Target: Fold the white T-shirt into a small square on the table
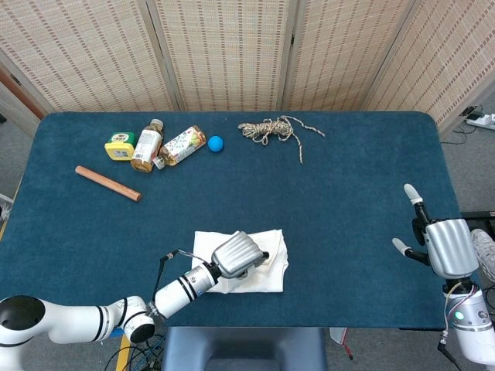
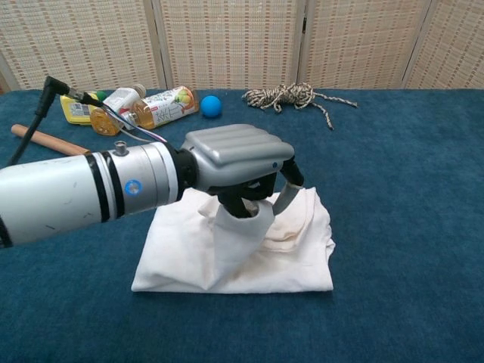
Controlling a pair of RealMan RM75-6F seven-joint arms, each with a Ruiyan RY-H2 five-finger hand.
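Note:
The white T-shirt (image 1: 213, 246) (image 2: 181, 249) lies partly folded near the table's front edge. My left hand (image 1: 235, 254) (image 2: 239, 157) hovers over its middle and grips a lifted fold of the cloth, which hangs from the fingers down to the rest of the shirt. Its right part (image 2: 310, 227) lies bunched in a smaller fold. My right hand (image 1: 442, 243) is far off at the table's right edge, fingers spread, holding nothing; the chest view does not show it.
At the back left lie two bottles (image 1: 145, 144) (image 1: 180, 145), a yellow-green container (image 1: 119, 146), a blue ball (image 1: 215, 143) and a wooden stick (image 1: 107, 183). A tangled rope (image 1: 271, 128) lies at the back centre. Blue cloth covers the table (image 1: 348, 193).

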